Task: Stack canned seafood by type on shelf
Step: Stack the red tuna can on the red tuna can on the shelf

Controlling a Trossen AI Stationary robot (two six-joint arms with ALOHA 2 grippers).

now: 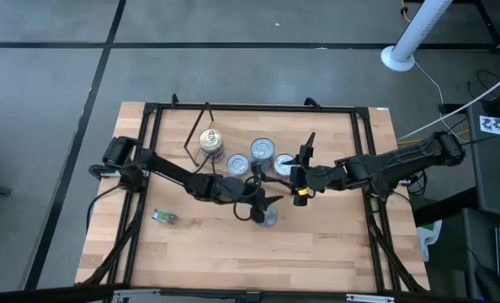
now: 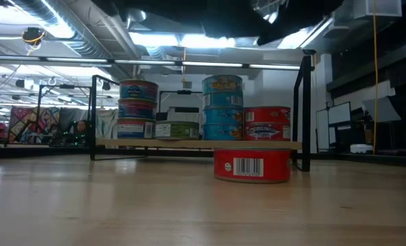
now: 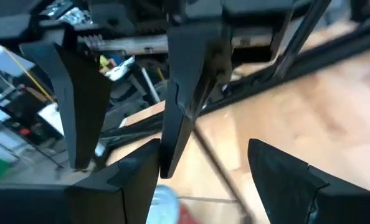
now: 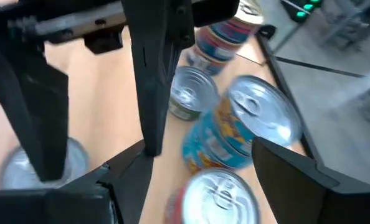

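Shelf: light-wood board on thin black wire legs, standing toward the far middle of the tabletop.

On it, low view, left to right:
- stack of blue-labelled tins, three high;
- single low green-labelled tin, partly behind its neighbours;
- stack of teal tins, four high;
- two red tins, stacked, at the right end.

Off the shelf: a red tin with a barcode on the tabletop, just in front of the shelf's right part. In the high view only a sliver of its lid shows under the left arm.

A small green object lies alone, near-left on the tabletop; too small to identify.

Left gripper: fingers apart, above the loose red tin, not clamped on it.
Right gripper: fingers apart, over the shelf's right end, nothing between them.

The high view shows only lids, and the arms cover part of the shelf. Low view: both arms cut off above.
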